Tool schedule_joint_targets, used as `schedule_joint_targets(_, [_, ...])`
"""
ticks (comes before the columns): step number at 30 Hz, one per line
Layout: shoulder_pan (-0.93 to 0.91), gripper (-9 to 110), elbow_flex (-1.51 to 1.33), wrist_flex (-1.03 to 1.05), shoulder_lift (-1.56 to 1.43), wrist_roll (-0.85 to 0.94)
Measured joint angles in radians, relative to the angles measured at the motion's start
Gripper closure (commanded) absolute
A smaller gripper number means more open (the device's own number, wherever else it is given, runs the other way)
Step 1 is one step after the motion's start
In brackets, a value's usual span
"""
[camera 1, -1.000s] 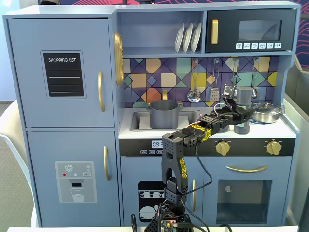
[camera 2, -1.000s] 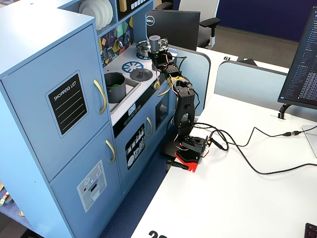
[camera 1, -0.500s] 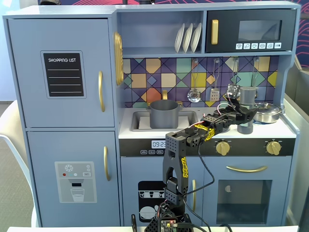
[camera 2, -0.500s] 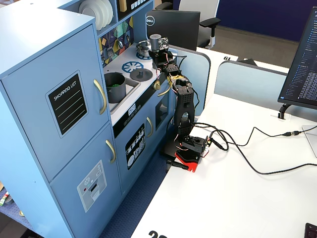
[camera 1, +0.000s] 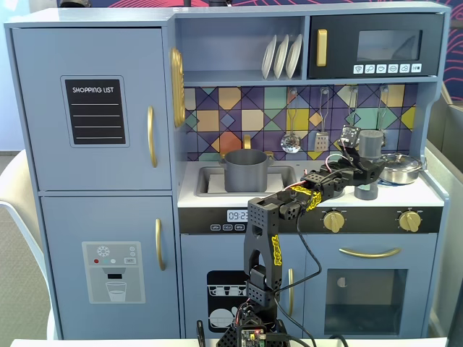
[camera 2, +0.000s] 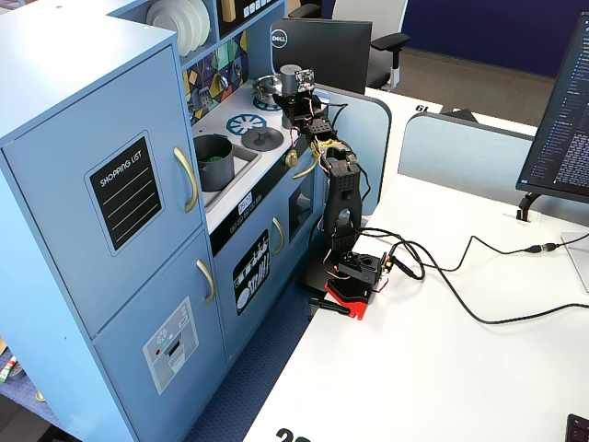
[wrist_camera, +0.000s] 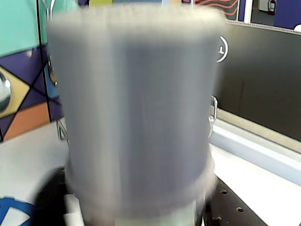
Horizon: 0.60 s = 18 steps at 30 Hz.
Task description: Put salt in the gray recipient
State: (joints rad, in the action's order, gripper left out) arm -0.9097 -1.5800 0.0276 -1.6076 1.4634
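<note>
The salt (camera 1: 369,148) is a tall gray shaker with a lighter cap, standing at the right end of the toy kitchen counter. My gripper (camera 1: 368,170) is shut on the salt's middle. In the wrist view the salt (wrist_camera: 136,117) fills the frame, blurred, with its pale green label at the bottom edge between the jaws of my gripper (wrist_camera: 141,209). Another fixed view shows the salt (camera 2: 291,79) upright in my gripper (camera 2: 296,101). The gray recipient (camera 1: 246,170) sits in the sink to the left, and in the angled fixed view the gray recipient (camera 2: 214,158) has something green inside.
A shiny silver pot (camera 1: 400,168) stands just right of the salt. A flat gray lid (camera 2: 262,138) with a knob lies on the stove between salt and sink. Utensils (camera 1: 291,141) hang on the tiled back wall. The microwave shelf (camera 1: 372,79) overhangs the counter.
My gripper has moved slightly right, still around the salt's middle. The salt has shifted slightly to the right with it and stays upright.
</note>
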Motion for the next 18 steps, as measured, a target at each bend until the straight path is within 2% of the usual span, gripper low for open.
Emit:
schedule_joint_targets(4, [-0.008,51,-0.028,0.000,-0.009,0.018])
schedule_joint_targets(10, [-0.040,68,-0.192,0.080,-0.183,0.115])
schedule_joint_targets(14, [-0.043,101,-0.367,0.331,-0.456,0.163])
schedule_joint_targets(18, [0.054,101,-0.509,0.742,-0.818,0.204])
